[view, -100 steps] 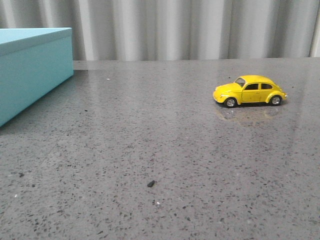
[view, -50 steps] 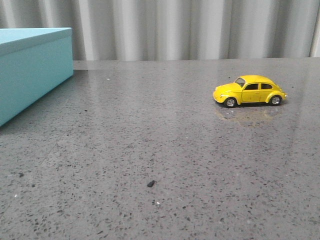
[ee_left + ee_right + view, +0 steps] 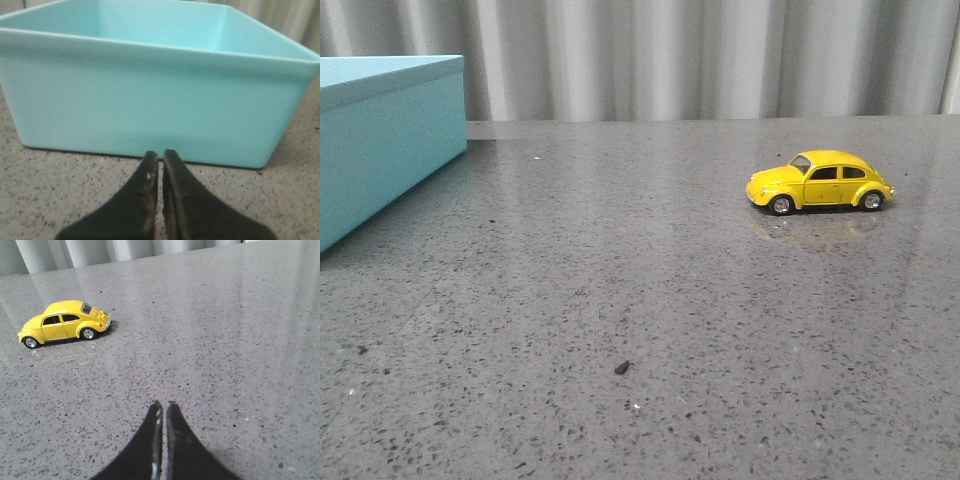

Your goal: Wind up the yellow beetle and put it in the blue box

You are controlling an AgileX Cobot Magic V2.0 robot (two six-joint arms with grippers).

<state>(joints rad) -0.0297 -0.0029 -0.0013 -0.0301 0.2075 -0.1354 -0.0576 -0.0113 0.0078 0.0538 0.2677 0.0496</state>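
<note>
The yellow beetle [image 3: 819,181] stands on its wheels on the grey table at the right, nose toward the left; it also shows in the right wrist view [image 3: 64,323]. The blue box [image 3: 382,140] sits at the far left; in the left wrist view [image 3: 150,105] it is open-topped with nothing seen inside and no lid in view. My left gripper [image 3: 160,155] is shut and empty, just short of the box's near wall. My right gripper [image 3: 164,406] is shut and empty above bare table, well apart from the beetle. Neither gripper shows in the front view.
The speckled grey table [image 3: 640,300] stretches between box and car. A small dark crumb [image 3: 621,368] lies near the front middle. A grey pleated curtain [image 3: 700,55] hangs behind the table's far edge.
</note>
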